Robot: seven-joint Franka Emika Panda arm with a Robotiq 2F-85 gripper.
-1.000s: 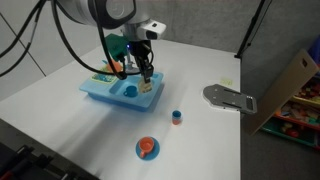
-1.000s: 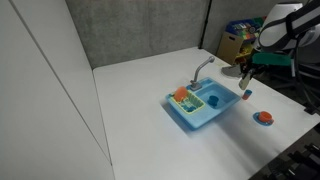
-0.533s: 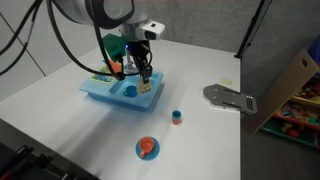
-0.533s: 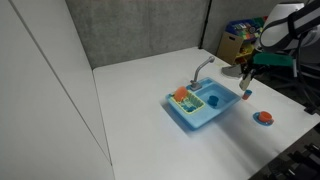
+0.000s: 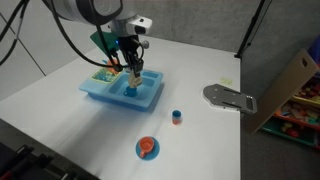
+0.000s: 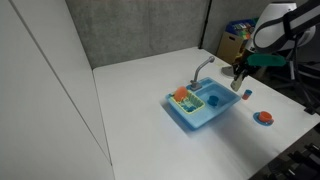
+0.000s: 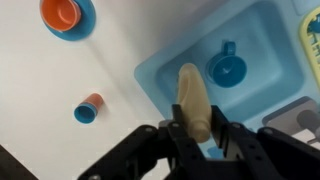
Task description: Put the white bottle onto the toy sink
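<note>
My gripper [image 7: 195, 128] is shut on a cream-white bottle [image 7: 192, 95] and holds it upright above the blue toy sink [image 7: 262, 95]. In one exterior view the gripper [image 5: 133, 68] [image 6: 239, 78] hangs over the sink [image 5: 100, 95] [image 6: 190, 120], in the other at its right edge, with the bottle [image 5: 134, 78] [image 6: 237, 86] pointing down between the fingers. The bottle is above the basin, near its edge, and does not touch it. A small blue cup [image 7: 227, 68] sits in the basin.
A small blue cup with a red bottom [image 5: 176, 118] [image 7: 88, 107] and a blue plate with an orange thing [image 5: 147, 148] [image 7: 67, 14] lie on the white table beside the sink. A grey faucet [image 6: 203, 68] rises behind the sink. A grey flat object [image 5: 228, 97] and a cardboard box [image 5: 290, 85] stand further off.
My gripper has carried the bottle sideways from the sink's outer edge to a spot more over the basin. Nothing else moved.
</note>
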